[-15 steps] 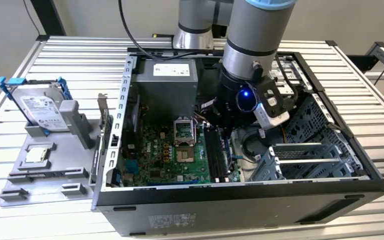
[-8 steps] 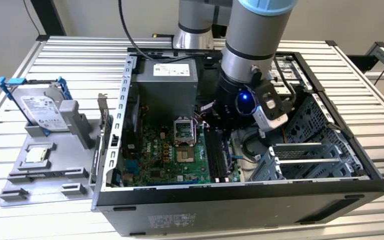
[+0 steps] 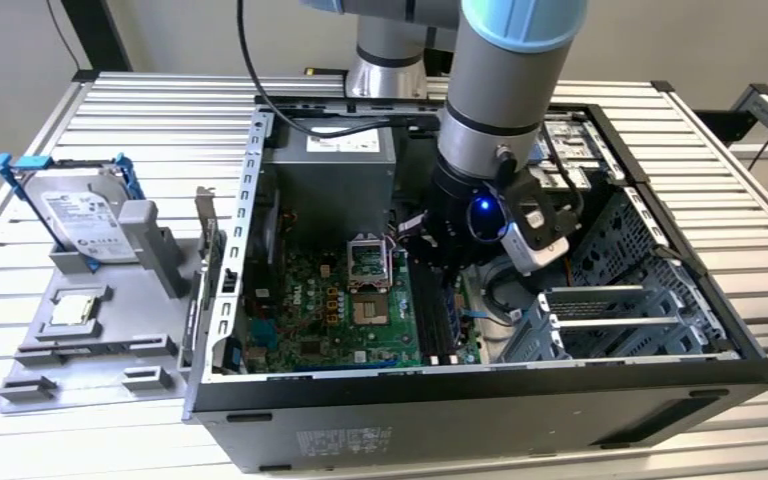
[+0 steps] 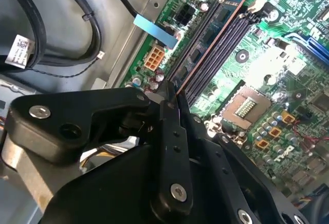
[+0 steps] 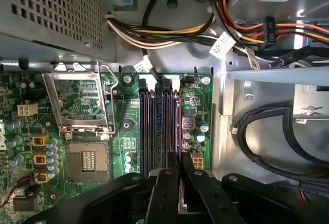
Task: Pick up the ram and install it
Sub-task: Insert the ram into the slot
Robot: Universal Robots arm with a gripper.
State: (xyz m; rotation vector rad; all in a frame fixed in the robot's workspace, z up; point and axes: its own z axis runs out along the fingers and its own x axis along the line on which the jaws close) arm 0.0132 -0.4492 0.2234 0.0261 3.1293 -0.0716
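Observation:
My gripper [image 3: 434, 252] is down inside the open computer case, above the motherboard's memory slots [image 5: 154, 126]. The ram [image 4: 213, 34], a thin bluish board with dark chips, stands on edge in the slot nearest the board's edge. It runs away from my fingertips in both wrist views. My gripper [image 4: 172, 94] is shut on the ram's near end, and in the first wrist view the ram [image 5: 178, 131] runs in between the two black fingers [image 5: 169, 175]. The neighbouring slots [image 4: 226, 41] hold nothing.
An open processor socket [image 5: 88, 157] with its raised metal frame [image 5: 79, 98] lies beside the slots. Black cables [image 5: 267, 131] and coloured power wires [image 5: 169, 31] run nearby. Outside the case, a grey holder [image 3: 91, 350] carries a hard drive [image 3: 84, 215] and a processor chip [image 3: 75, 310].

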